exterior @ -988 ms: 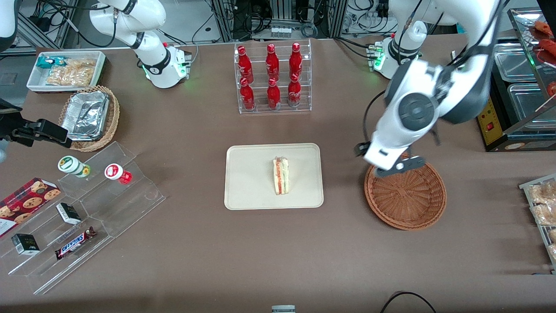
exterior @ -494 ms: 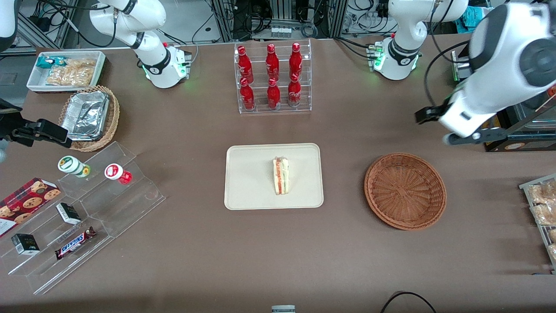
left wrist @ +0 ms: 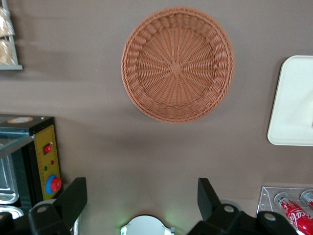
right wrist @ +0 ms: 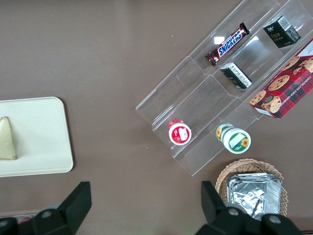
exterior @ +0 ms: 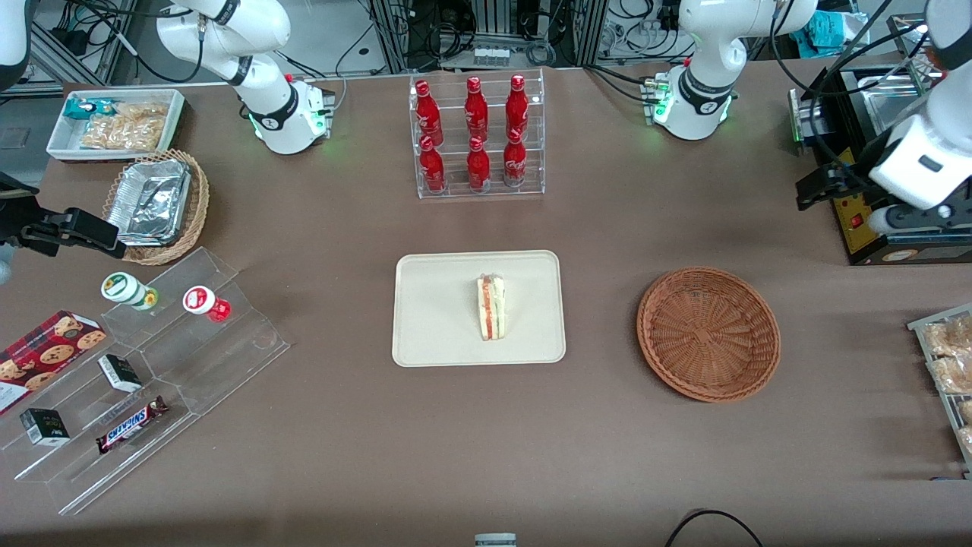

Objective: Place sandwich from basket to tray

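The sandwich (exterior: 491, 307), a pale wedge with orange-red and green layers, lies on the cream tray (exterior: 433, 319) at the table's middle. It also shows in the right wrist view as the sandwich (right wrist: 7, 139) on the tray (right wrist: 41, 142). The reddish-brown wicker basket (exterior: 708, 333) sits beside the tray toward the working arm's end and holds nothing. My gripper (exterior: 847, 205) hangs open and high near the working arm's end, farther from the front camera than the basket. In the left wrist view the gripper (left wrist: 142, 196) has nothing between its fingers, with the basket (left wrist: 177, 63) and the tray (left wrist: 293, 107) below.
A black appliance with a yellow panel (left wrist: 46, 156) stands under the gripper. An acrylic rack of red bottles (exterior: 477, 137) is farther from the camera than the tray. Bagged pastries (exterior: 945, 357) lie at the working arm's end. A stepped acrylic shelf (exterior: 152, 372) and a foil-container basket (exterior: 156, 205) are at the parked arm's end.
My gripper has moved from high above the basket's far side up and away toward the working arm's end of the table. The sandwich has stayed on the tray.
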Robot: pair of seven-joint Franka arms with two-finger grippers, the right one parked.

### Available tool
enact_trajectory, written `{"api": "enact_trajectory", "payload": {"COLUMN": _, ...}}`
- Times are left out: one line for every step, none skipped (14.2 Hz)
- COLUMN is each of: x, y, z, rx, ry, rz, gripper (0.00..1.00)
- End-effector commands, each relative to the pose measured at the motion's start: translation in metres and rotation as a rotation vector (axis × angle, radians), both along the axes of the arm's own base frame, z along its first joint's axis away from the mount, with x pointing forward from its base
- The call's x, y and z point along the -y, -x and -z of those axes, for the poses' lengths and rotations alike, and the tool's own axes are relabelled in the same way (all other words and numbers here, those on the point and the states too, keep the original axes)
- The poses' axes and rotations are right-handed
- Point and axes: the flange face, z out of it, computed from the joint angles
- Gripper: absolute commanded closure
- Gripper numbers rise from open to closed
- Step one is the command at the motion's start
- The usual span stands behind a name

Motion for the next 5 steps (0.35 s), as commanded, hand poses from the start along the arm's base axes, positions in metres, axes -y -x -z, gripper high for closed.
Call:
{"api": "enact_trajectory", "payload": {"x": -0.011, "y": 0.002, "z": -0.013, "rx": -0.006, "ry": 0.01, "rz": 0.025, "gripper": 0.0}}
{"api": "enact_trajectory", "payload": {"x": -0.01, "y": -0.003, "z": -0.01, "rx": 0.003, "ry": 0.012, "rz": 0.025, "gripper": 0.0}}
{"api": "enact_trajectory", "payload": {"x": -0.009, "y": -0.014, "z": -0.003, "rx": 0.028, "ry": 0.014, "rz": 0.02, "gripper": 0.0}}
{"api": "enact_trajectory", "payload": {"x": -0.009, "y": -0.021, "z": -0.003, "rx": 0.059, "ry": 0.016, "rz": 0.017, "gripper": 0.0}}
{"api": "enact_trajectory", "payload": {"x": -0.008, "y": -0.023, "z": -0.004, "rx": 0.065, "ry": 0.029, "rz": 0.018, "gripper": 0.0}}
